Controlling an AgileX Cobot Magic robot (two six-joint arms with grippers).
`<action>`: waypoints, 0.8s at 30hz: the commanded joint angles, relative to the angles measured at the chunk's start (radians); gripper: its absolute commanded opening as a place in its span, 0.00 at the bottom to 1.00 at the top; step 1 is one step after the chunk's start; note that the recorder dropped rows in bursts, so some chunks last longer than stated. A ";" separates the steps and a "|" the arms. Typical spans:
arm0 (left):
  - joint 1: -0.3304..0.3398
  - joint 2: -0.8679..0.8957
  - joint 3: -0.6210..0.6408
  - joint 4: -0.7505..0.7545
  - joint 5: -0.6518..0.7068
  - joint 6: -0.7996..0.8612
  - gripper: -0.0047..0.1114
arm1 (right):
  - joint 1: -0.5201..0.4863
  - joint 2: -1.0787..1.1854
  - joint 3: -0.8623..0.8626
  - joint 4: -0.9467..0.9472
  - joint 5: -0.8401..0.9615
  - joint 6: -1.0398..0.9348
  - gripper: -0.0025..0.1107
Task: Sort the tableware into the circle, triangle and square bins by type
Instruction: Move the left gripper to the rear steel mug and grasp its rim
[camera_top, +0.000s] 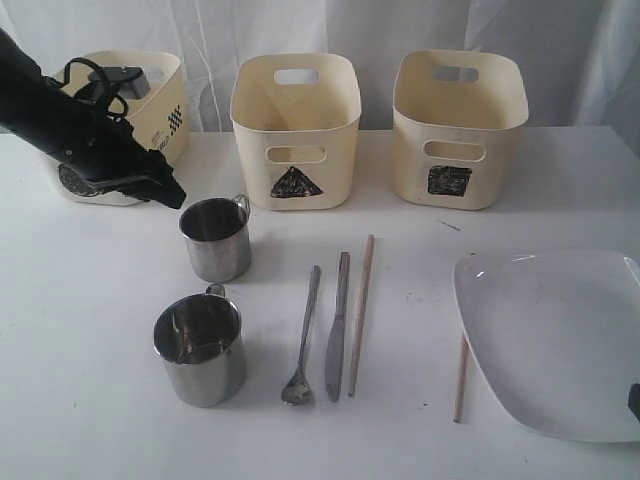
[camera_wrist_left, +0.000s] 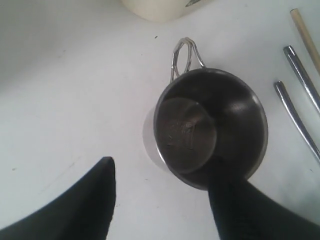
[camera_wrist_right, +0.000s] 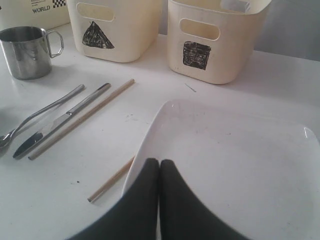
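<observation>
Two steel mugs stand left of centre, the far mug (camera_top: 215, 238) (camera_wrist_left: 210, 127) and the near mug (camera_top: 200, 348). My left gripper (camera_top: 172, 193) (camera_wrist_left: 162, 172) hangs open just left of the far mug; one fingertip (camera_wrist_left: 222, 180) overlaps its rim, the other stays outside. A steel spoon (camera_top: 303, 340), a knife (camera_top: 338, 325) and a chopstick (camera_top: 360, 312) lie side by side. The second chopstick (camera_top: 461, 375) pokes from under the white plate (camera_top: 555, 340) (camera_wrist_right: 235, 150). My right gripper (camera_wrist_right: 160, 162) is shut and empty over the plate's edge.
At the back stand the circle bin (camera_top: 160, 115) behind my left arm, the triangle bin (camera_top: 295, 130) (camera_wrist_right: 115, 25) and the square bin (camera_top: 458, 128) (camera_wrist_right: 210, 40). White curtains close off the rear. The plate reaches the table's right edge.
</observation>
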 joint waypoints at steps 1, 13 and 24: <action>-0.017 0.002 0.007 -0.025 -0.018 0.016 0.55 | -0.008 -0.006 0.006 0.003 -0.006 -0.002 0.02; -0.084 0.080 0.007 -0.008 -0.123 0.050 0.55 | -0.008 -0.006 0.006 0.003 -0.006 -0.002 0.02; -0.084 0.120 0.002 0.020 -0.173 0.039 0.32 | -0.008 -0.006 0.006 0.003 -0.006 -0.002 0.02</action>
